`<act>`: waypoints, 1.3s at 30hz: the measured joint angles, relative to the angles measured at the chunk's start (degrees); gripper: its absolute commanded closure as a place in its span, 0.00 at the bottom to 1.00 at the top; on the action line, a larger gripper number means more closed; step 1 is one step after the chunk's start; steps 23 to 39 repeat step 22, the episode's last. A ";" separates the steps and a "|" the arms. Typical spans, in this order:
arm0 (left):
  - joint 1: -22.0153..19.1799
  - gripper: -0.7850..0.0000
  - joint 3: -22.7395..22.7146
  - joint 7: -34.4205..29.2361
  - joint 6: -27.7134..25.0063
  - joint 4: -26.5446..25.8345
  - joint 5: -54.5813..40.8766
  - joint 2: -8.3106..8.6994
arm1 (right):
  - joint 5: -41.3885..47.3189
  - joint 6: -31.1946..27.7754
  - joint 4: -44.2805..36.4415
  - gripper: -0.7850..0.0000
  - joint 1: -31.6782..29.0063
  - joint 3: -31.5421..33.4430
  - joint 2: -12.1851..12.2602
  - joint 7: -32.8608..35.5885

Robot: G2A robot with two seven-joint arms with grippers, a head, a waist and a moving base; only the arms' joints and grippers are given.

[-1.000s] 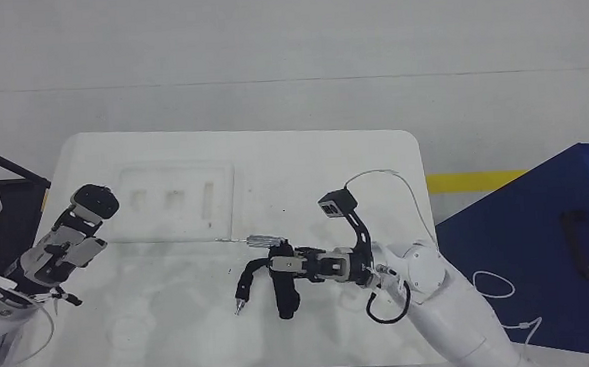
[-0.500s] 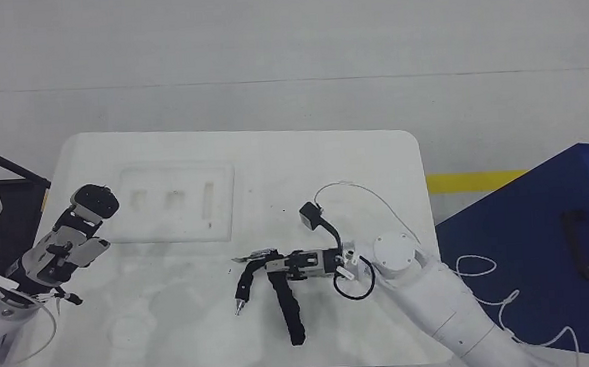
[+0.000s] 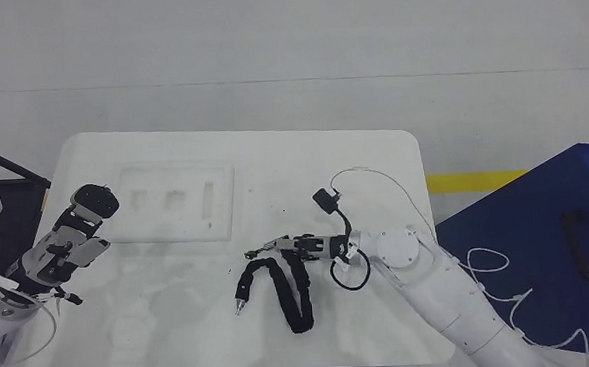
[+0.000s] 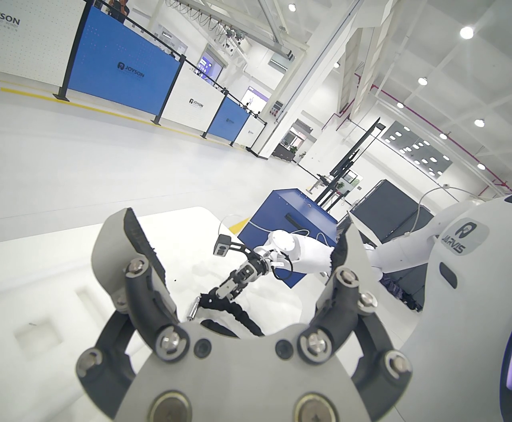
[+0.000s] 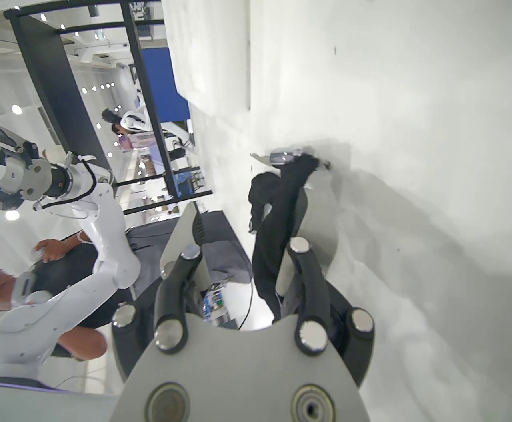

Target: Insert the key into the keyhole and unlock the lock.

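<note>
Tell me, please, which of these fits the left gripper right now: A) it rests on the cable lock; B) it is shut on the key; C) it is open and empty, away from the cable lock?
C: in the left wrist view the left gripper has its jaws wide apart with nothing between them, and the cable lock lies farther off on the table.

The cable lock (image 3: 280, 284) wears a matt black, bumpy sheath; its cable tip (image 4: 193, 309) is shiny metal. The table (image 3: 354, 170) looks matt white. The left tool (image 4: 240, 235) has a brushed metal plate and black plastic links.
</note>
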 measured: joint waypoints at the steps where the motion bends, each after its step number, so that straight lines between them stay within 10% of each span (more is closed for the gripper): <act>1: 0.00 0.00 0.00 0.00 0.00 0.00 0.00 0.00 | -1.65 -0.58 -2.69 0.00 -1.13 1.52 0.54 -0.93; 11: 0.00 0.00 0.00 0.00 0.00 0.00 0.00 0.00 | -20.95 -14.85 -34.99 0.00 -22.66 21.49 5.64 -12.61; 39: 0.00 0.00 0.00 0.00 0.00 0.00 0.00 0.00 | -20.64 -15.19 -35.55 0.00 -23.67 22.10 5.70 -12.91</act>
